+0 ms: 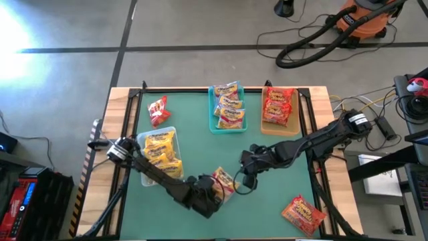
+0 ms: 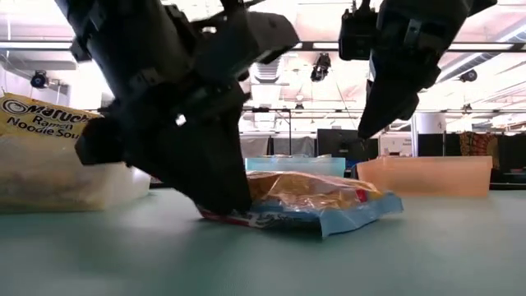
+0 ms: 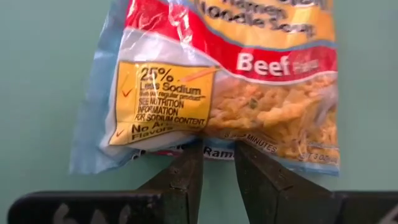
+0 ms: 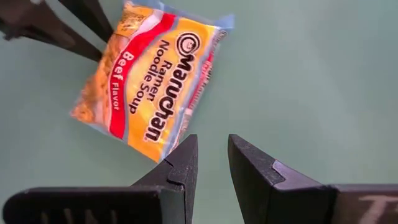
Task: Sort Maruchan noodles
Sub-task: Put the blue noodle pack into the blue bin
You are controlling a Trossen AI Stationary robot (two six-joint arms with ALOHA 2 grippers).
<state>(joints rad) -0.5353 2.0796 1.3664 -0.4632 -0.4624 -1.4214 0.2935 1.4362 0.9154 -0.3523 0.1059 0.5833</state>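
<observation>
One Maruchan beef packet (image 1: pixel 224 179), yellow with a red band, lies flat on the green mat near the table's near edge, also in the low view (image 2: pixel 320 201). My left gripper (image 3: pixel 217 152) comes down at its near-left long edge, fingers slightly open with that edge between the tips. My right gripper (image 4: pixel 212 149), narrowly open, hovers just right of the packet (image 4: pixel 155 81) and above the mat, as the low view (image 2: pixel 371 123) shows. It holds nothing. My left gripper meets the packet's long edge below the red Beef band (image 3: pixel 217 148), slanting down from the near-left. Its fingertips (image 2: pixel 234 201) rest on that edge with a short stretch of the seal between them. The packet lies flat on the mat, not lifted.
A clear tray (image 1: pixel 142 175) at the left holds yellow packets, a teal tray (image 1: pixel 214 127) at the far middle orange-yellow ones, a tan tray (image 1: pixel 294 124) beside it red ones. Loose red packets lie far left (image 1: pixel 158 110) and near right (image 1: pixel 304 213). Black rails frame the mat.
</observation>
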